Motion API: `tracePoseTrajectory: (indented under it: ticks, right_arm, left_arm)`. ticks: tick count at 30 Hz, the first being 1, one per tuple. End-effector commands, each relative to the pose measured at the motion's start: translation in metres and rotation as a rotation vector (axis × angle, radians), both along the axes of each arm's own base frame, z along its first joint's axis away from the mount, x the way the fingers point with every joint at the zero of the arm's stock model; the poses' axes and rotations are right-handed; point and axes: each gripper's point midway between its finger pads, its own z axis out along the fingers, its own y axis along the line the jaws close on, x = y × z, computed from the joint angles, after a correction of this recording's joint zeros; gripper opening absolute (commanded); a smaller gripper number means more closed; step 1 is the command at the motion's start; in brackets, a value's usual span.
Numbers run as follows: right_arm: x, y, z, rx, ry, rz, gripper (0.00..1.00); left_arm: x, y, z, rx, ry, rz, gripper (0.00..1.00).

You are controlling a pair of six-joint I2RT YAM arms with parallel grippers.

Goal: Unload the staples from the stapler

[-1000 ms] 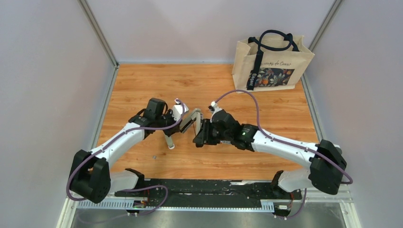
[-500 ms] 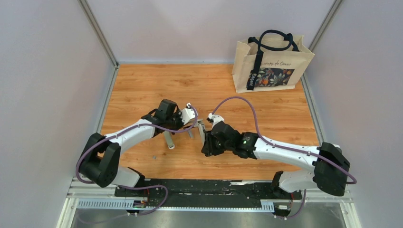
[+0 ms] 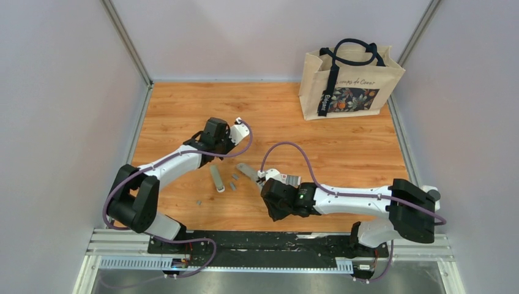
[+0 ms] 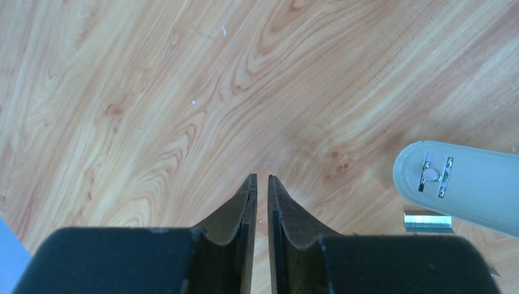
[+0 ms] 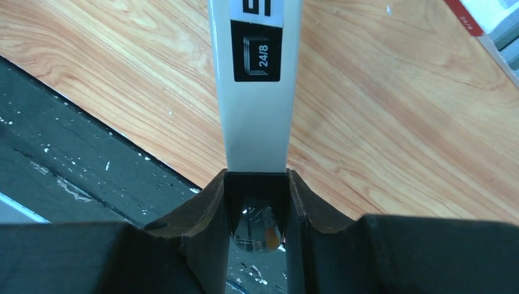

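Observation:
My right gripper is shut on the stapler, a light grey bar with a black "24/8" label, and holds it low over the table near the front edge. The light grey piece with a metal anvil is the stapler's opened base; its rounded end shows in the left wrist view. Loose staple strips lie beside it. My left gripper hangs over bare wood behind that piece, its jaws almost together with nothing between them.
A printed tote bag stands at the back right. A tiny staple bit lies near the front left. A red-and-white box corner shows in the right wrist view. The black base rail runs along the near edge.
The left gripper moved toward the back. The right gripper carried the stapler down toward the near edge. Staple strips now lie on the wood.

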Motion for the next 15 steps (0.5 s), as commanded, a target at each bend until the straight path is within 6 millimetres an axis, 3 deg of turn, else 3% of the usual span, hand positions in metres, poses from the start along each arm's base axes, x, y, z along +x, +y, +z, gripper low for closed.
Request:
tracePoseTrajectory:
  ticks: [1, 3, 4, 6, 7, 9, 10, 15]
  right_arm:
    - [0.016, 0.006, 0.017, 0.012, -0.081, -0.015, 0.00]
    - [0.027, 0.010, 0.024, -0.005, -0.129, -0.018, 0.00]
    - [0.037, 0.024, 0.043, 0.025, -0.165, -0.021, 0.00]
    - [0.058, 0.026, 0.052, -0.018, -0.227, -0.046, 0.00]
    - [0.070, 0.038, 0.072, 0.012, -0.259, -0.063, 0.00]
    - [0.096, 0.039, 0.084, -0.003, -0.299, -0.100, 0.00]
    - [0.107, 0.049, 0.103, 0.037, -0.320, -0.114, 0.00]
    - [0.146, 0.059, 0.123, 0.071, -0.313, -0.131, 0.00]
  left_arm:
    - [0.005, -0.008, 0.022, -0.056, -0.034, 0.019, 0.20]
    - [-0.001, -0.012, 0.025, -0.084, -0.012, 0.016, 0.21]
    - [-0.002, -0.015, 0.029, -0.104, -0.007, 0.006, 0.21]
    - [-0.007, -0.017, 0.031, -0.119, 0.023, 0.013, 0.22]
    - [-0.007, -0.019, 0.038, -0.133, 0.022, 0.009, 0.22]
    - [-0.012, -0.018, 0.043, -0.147, 0.031, 0.020, 0.22]
    - [-0.014, -0.017, 0.052, -0.163, 0.018, 0.020, 0.22]
    - [-0.028, -0.002, 0.071, -0.235, 0.036, 0.064, 0.23]
